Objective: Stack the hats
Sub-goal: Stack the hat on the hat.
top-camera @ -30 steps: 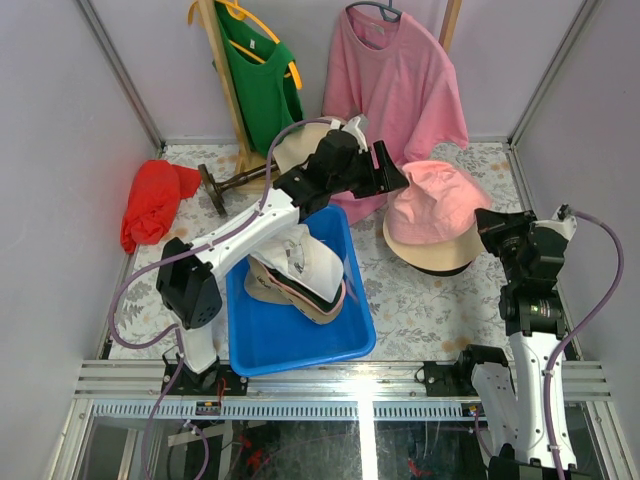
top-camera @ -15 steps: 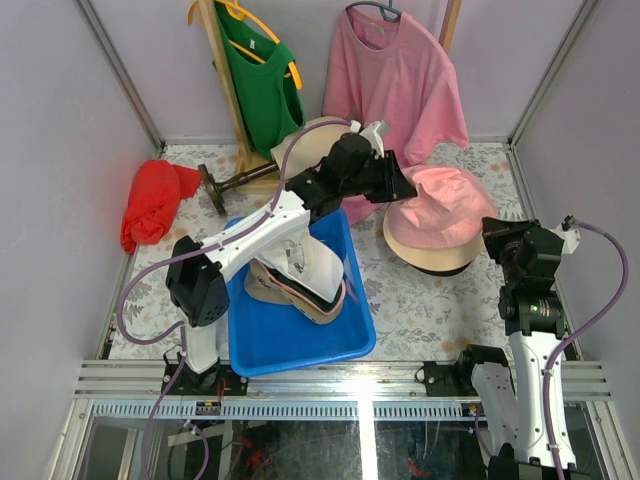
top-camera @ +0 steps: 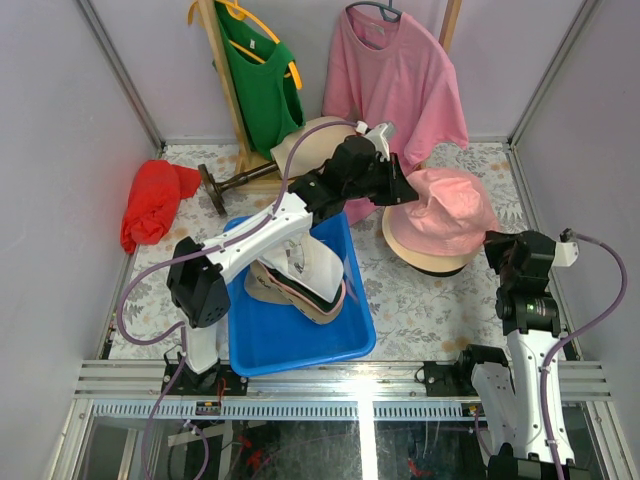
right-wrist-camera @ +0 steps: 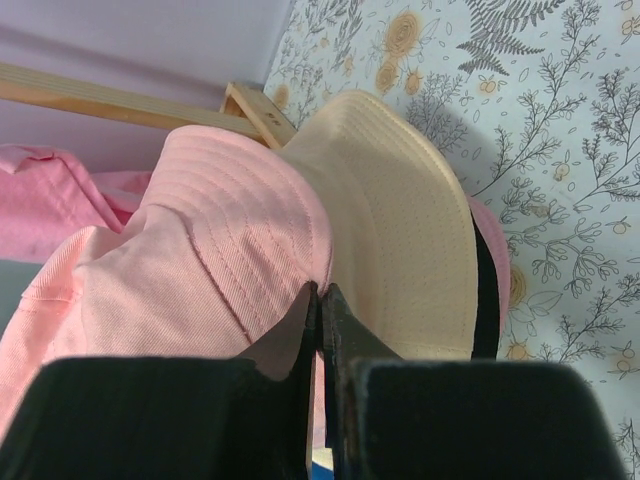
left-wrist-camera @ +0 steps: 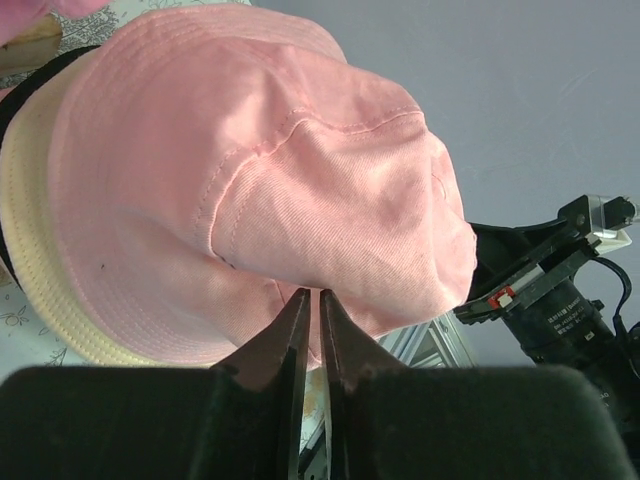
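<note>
- While the left gripper pinches the crown of the pink bucket hat, that hat sits atop a tan hat on the surface, right of the blue bin;
- right gripper clenched shut, just beyond that stack, farther right of the bin;
- white cap lies inside the bin.

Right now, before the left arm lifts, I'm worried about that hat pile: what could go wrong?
1. The left gripper pinches only a thin fold of the pink bucket hat; it could slip on lifting.
2. That hat sits on a cream hat and a black hat; they may drag along.
3. The right gripper is shut at the pink brim, so the arms might tug against each other.
</note>
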### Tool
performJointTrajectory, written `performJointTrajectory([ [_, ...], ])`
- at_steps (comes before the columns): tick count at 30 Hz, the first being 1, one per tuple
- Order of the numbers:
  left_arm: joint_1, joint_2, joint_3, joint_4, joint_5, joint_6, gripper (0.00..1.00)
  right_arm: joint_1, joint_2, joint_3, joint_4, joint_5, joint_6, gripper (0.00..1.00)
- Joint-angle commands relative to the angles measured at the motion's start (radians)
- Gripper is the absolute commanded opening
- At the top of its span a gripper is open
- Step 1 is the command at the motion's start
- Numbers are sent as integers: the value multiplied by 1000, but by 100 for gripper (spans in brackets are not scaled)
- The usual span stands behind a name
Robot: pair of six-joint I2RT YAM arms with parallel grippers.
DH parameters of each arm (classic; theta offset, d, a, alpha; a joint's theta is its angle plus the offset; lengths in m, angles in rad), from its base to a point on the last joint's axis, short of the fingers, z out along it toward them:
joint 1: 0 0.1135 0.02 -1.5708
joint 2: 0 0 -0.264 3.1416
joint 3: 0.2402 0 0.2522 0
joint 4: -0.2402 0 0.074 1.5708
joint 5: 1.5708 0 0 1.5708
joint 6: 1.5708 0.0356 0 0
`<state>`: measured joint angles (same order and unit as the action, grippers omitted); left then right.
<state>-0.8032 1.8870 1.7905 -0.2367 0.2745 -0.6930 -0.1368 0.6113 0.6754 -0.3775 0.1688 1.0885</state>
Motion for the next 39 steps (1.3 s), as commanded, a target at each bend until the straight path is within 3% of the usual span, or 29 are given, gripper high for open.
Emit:
performJointTrajectory([
  [1,-16,-19,51,83,28,29,6,-9,2,9,-14,89,9,0],
  [10,-34,63,153,36,71,31,2,-9,70,36,-46,114,-27,4],
  [16,-32,-7,84,46,20,63,7,-9,123,80,-40,120,-47,15],
  [21,-23,-32,84,39,-13,70,23,-9,176,153,-47,112,-72,29],
  [23,-15,-45,63,50,-26,61,36,-9,188,178,-46,110,-83,36],
  [27,17,-91,-2,87,-55,32,48,-13,207,206,-53,114,-96,43],
  [39,98,-124,-130,165,-34,-65,61,-42,242,244,-43,101,-112,48],
])
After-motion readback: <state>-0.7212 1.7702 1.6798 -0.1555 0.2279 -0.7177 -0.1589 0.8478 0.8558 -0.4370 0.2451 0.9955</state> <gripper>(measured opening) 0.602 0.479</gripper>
